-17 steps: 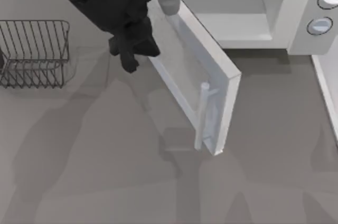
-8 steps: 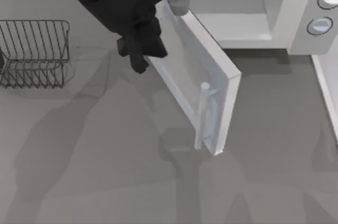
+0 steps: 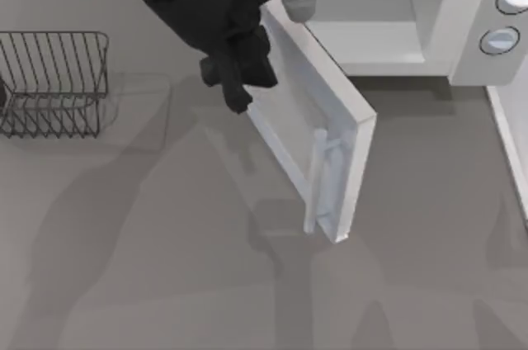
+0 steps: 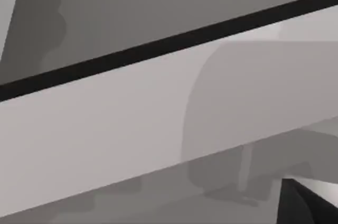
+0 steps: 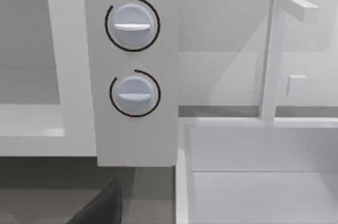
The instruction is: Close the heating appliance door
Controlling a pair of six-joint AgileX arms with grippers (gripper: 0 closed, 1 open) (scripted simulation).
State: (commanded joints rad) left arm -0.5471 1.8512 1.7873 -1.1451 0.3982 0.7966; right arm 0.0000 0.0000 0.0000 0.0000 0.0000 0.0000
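Note:
The heating appliance (image 3: 466,3) is a white microwave at the back right, with its cavity open and two round knobs (image 5: 132,23) on its side panel. Its door (image 3: 334,106) stands swung out at an angle toward the table's front, and the pale bar handle (image 3: 317,181) is near its free edge. My left gripper (image 3: 237,86) is black and hangs beside the door's windowed outer face, on the hinge-side half and left of the handle. The left wrist view looks closely at the door's pale surface (image 4: 105,129). A dark part of my right gripper (image 5: 100,208) sits low, facing the knob panel.
A dark wire rack (image 3: 54,82) stands at the table's left. A white basin (image 5: 264,155) with a thin white upright post (image 5: 269,55) is to the right of the microwave. The grey tabletop (image 3: 165,267) stretches in front of the door.
My left arm has moved right and toward the front along the door's outer face, nearer the handle. The door's angle looks unchanged.

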